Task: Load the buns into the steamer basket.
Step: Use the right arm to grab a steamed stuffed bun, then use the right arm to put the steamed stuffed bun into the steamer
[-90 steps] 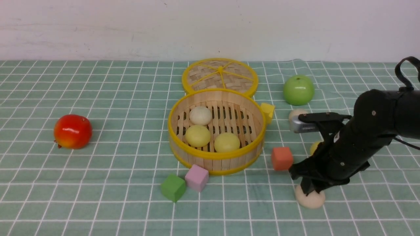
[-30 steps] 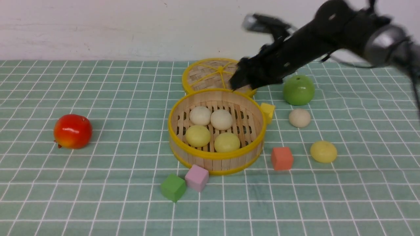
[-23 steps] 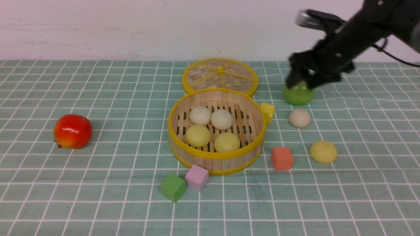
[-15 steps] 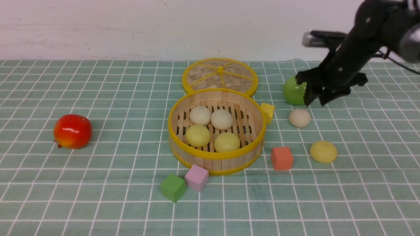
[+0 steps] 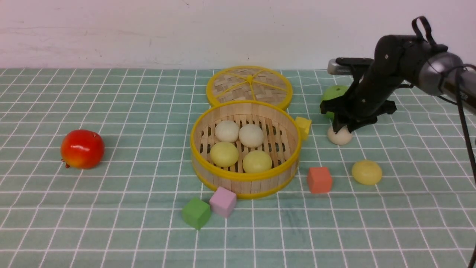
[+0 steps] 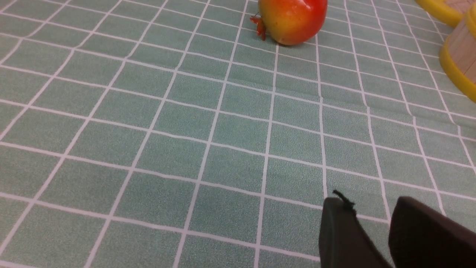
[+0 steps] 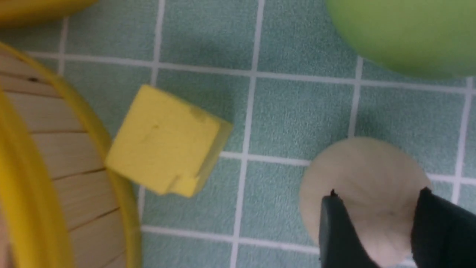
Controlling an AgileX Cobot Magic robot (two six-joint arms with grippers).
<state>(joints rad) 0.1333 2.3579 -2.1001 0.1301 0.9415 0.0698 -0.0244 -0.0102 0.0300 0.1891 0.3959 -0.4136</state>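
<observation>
The steamer basket (image 5: 245, 175) stands mid-cloth with several buns inside: two off-white (image 5: 227, 131) (image 5: 251, 135) and two pale yellow (image 5: 224, 154) (image 5: 257, 161). To its right an off-white bun (image 5: 339, 137) (image 7: 368, 175) lies on the cloth. My right gripper (image 5: 344, 128) (image 7: 377, 193) is low over this bun, open, its fingers straddling the top of it. A pale yellow bun (image 5: 366, 172) lies nearer, apart from the gripper. My left gripper (image 6: 368, 201) shows only in its wrist view, open and empty above bare cloth.
A green apple (image 5: 333, 95) sits just behind the right gripper, a yellow cube (image 5: 303, 126) against the basket's right wall. An orange cube (image 5: 319, 179), pink cube (image 5: 222, 201) and green cube (image 5: 196, 213) lie in front. The woven lid (image 5: 249, 86) is behind, a red fruit (image 5: 82, 149) far left.
My right arm swung from above the basket's far rim to the right and came down over the off-white bun on the cloth, its jaws narrowing. The basket gained one off-white bun since the oldest frame.
</observation>
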